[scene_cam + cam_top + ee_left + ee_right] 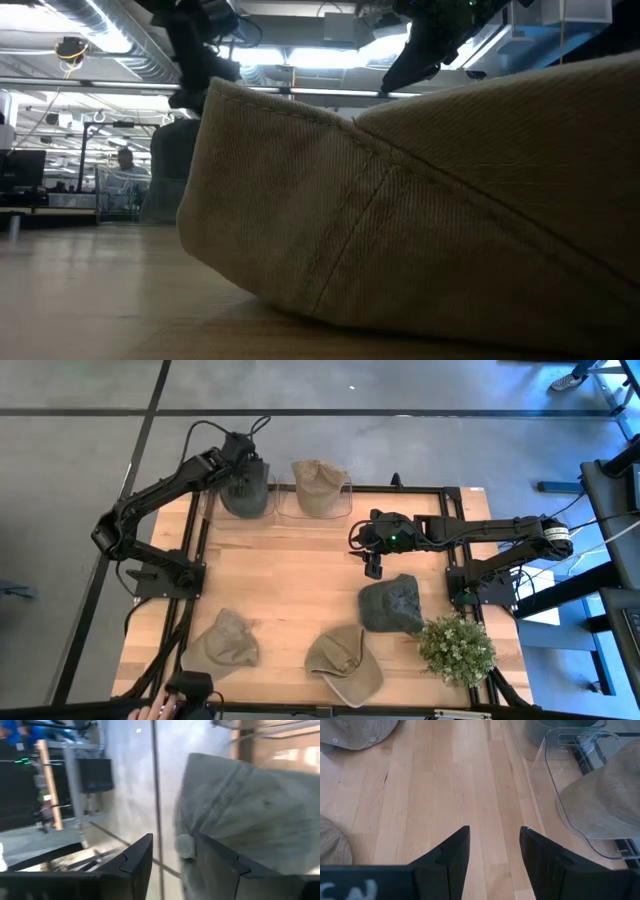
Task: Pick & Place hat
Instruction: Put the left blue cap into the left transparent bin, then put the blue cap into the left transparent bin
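A dark grey hat [246, 498] sits in a clear bin [207, 500] at the table's far left edge. My left gripper [245, 475] is open just above it. In the left wrist view the hat's crown [250, 805] and top button [184, 844] show beside one finger of my left gripper [175, 840]. A tan hat [318, 482] lies in a second clear bin [345, 510]. My right gripper [373, 567] is open and hovers over bare wood [494, 829], just on the far side of another dark grey hat [392, 605] that lies on the table. My left gripper stands open with the grey hat's crown next to one finger [220, 865], near the top button. Whether that finger touches the cloth cannot be told. My right gripper touches nothing.
Two tan hats [225, 640] [345, 663] lie near the table's near edge; the second fills the low view [420, 200]. A small green plant [457, 648] stands at the near right. A person's hand [155, 710] shows at the near left edge. Bare wood [290, 570] lies mid-table.
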